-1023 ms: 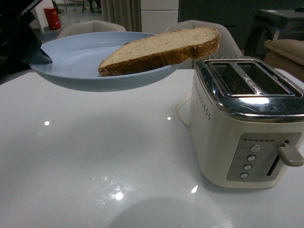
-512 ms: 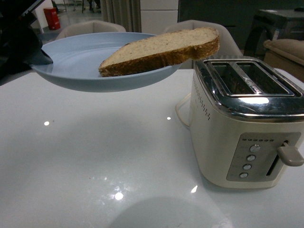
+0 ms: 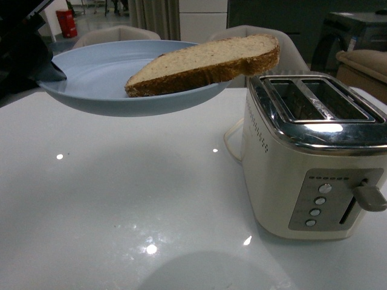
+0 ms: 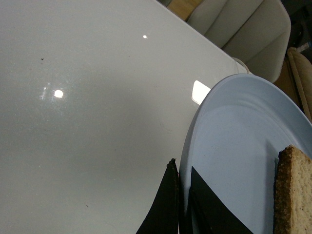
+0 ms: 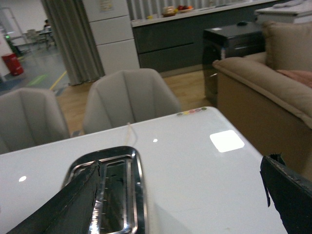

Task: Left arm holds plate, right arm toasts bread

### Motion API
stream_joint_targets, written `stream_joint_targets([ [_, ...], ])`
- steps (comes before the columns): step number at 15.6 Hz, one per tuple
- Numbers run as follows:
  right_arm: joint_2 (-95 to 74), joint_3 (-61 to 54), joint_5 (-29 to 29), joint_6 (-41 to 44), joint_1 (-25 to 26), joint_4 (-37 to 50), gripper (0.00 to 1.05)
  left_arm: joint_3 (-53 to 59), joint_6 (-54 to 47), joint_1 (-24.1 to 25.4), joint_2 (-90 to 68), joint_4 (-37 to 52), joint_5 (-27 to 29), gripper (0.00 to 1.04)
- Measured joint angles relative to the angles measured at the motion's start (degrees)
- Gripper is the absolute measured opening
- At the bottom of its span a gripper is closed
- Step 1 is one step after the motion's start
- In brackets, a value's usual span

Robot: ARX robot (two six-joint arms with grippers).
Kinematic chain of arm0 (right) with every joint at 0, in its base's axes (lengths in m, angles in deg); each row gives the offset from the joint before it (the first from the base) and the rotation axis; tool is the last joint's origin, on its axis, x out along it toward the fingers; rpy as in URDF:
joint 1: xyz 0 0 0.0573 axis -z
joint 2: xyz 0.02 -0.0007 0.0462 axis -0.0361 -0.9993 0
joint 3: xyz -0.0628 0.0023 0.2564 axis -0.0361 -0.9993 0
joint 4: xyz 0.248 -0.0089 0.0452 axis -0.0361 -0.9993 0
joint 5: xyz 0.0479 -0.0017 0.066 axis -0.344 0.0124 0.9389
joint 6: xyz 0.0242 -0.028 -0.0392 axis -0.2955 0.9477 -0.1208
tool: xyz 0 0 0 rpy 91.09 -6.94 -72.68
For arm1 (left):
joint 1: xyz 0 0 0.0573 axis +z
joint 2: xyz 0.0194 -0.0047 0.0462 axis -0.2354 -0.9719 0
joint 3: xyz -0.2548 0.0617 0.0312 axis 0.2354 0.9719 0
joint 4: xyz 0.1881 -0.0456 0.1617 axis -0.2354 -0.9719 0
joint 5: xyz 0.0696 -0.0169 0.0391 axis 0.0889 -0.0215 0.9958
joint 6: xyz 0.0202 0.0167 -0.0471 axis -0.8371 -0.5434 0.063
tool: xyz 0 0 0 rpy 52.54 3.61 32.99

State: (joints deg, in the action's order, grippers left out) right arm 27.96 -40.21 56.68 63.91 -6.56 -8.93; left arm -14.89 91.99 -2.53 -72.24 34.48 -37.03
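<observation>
Plate (image 3: 91, 78) gripped at its rim by my left gripper (image 4: 183, 181), jaws closed with one above and one below the rim; it is held clear above the white table (image 3: 121, 199). Bread (image 3: 205, 63) lies on the plate, one end overhanging the rim on the side nearest the toaster (image 3: 290, 181). My right gripper (image 5: 181, 165) is held short of the toaster and higher than it, jaws spread wide, holding nothing.

The left gripper (image 3: 42, 66) is seen as a black angular mass at the frame's upper left; dark grey fingers (image 5: 63, 204), one ragged-edged, are shown on the right gripper (image 5: 181, 163).
</observation>
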Motion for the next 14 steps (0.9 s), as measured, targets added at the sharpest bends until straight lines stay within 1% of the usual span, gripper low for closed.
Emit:
stream_joint_targets([
  [8, -6.29, 4.09, 5.18, -5.75, -4.26, -2.49, 0.98, 0.00, 0.00, 0.00, 0.00, 0.00, 0.02, 0.03],
  [9, -9.97, 4.70, 9.73, -11.93, -6.88, -2.56, 0.98, 0.00, 0.00, 0.00, 0.00, 0.02, 0.00, 0.03],
  [10, -12.24, 4.76, 13.07, -17.27, -8.41, -2.32, 0.98, 0.00, 0.00, 0.00, 0.00, 0.00, 0.02, 0.03],
  [11, -16.15, 5.29, 17.81, -26.49, -10.27, -0.22, 0.98, 0.00, 0.00, 0.00, 0.00, 0.02, 0.02, 0.03],
  [12, -24.06, 5.90, 23.54, -40.37, -12.87, 5.90, 0.98, 0.00, 0.00, 0.00, 0.00, 0.00, 0.02, 0.03],
  [13, -29.31, 6.49, 24.70, -49.07, -15.15, 10.29, 0.98, 0.00, 0.00, 0.00, 0.00, 0.00, 0.02, 0.03],
  [14, -30.32, 7.28, 24.68, -50.60, -16.02, 11.56, 0.98, 0.00, 0.00, 0.00, 0.00, 0.02, 0.02, 0.03],
])
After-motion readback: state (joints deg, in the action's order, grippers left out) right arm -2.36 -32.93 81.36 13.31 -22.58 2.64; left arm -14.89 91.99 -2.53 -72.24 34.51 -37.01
